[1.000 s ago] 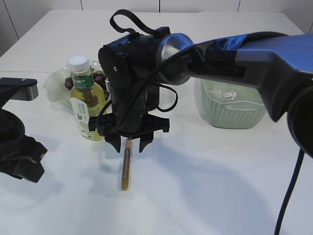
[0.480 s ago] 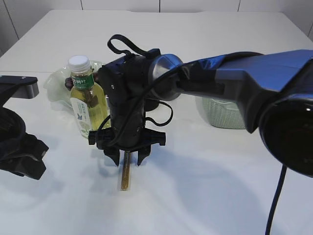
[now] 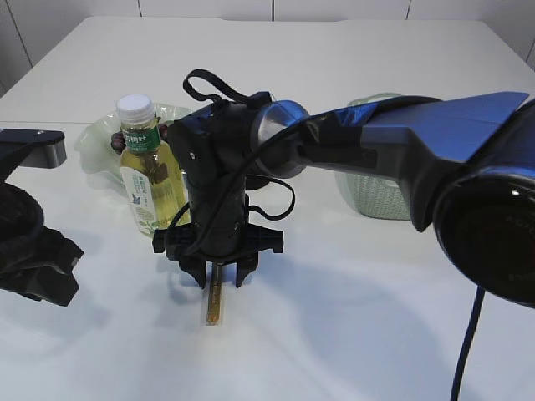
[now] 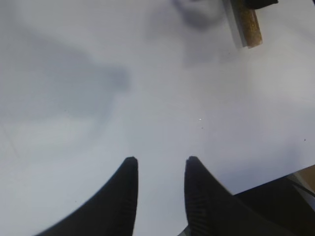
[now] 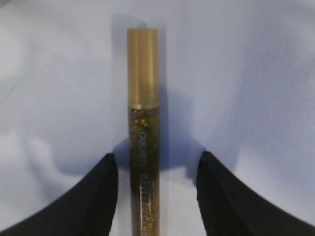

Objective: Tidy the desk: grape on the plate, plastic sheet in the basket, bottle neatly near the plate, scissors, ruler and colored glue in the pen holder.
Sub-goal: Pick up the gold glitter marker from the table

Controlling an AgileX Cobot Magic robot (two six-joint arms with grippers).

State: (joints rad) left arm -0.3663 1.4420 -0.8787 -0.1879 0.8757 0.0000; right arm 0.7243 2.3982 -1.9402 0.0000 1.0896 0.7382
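I see grapes [image 3: 114, 142] in plate [image 3: 92, 142], clear sheet in basket [image 3: 368, 196]. Glue stick [image 5: 143, 142] flat on table [image 3: 351, 317], gold cap pointing away from me; R claw [image 3: 220, 271] open astride it, L claw [image 4: 158, 169] open, empty.

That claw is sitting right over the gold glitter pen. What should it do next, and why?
Probably close the right tool on the glue tube. Its open fingers straddle the tube, which lies flat on the table between them, not yet gripped. It looks low enough, though a slight further drop may be needed first.
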